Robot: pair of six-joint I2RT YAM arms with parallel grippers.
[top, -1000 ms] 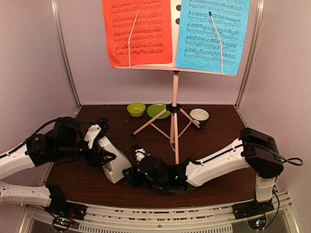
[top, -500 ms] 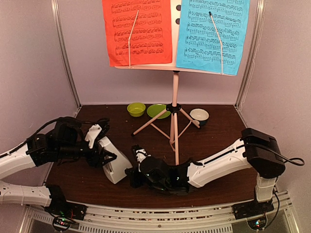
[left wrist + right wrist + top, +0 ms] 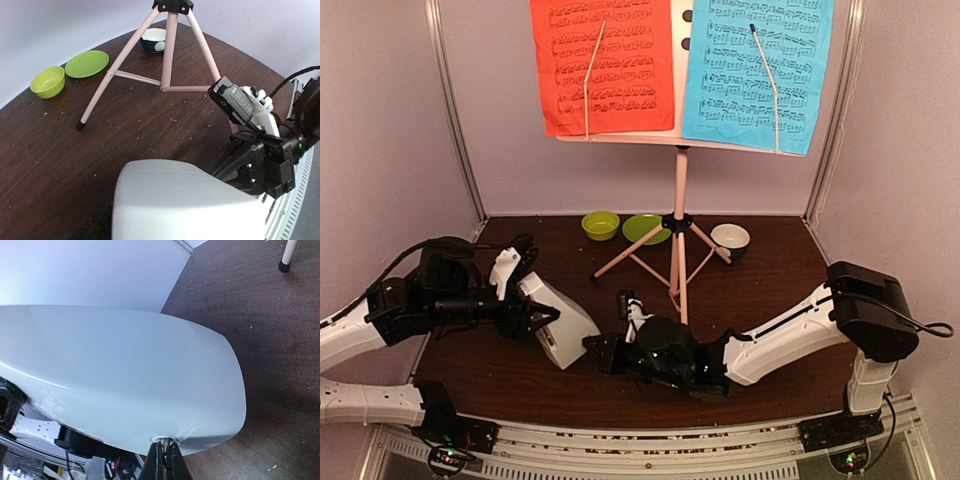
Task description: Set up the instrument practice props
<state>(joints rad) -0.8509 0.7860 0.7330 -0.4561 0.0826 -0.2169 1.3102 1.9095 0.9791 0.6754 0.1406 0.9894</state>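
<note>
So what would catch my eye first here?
The red sheet-music page and cyan sheet-music page, side by side high on the pale pink perforated music stand. Near the front of the dark wooden table, the white pyramid-shaped metronome held tilted in the air between the left gripper and right gripper.

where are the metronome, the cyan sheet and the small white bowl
metronome (image 3: pixel 568 322), top view, its white side face
cyan sheet (image 3: pixel 740 85), top view, middle of the page
small white bowl (image 3: pixel 731 237), top view, its pale inside
</note>
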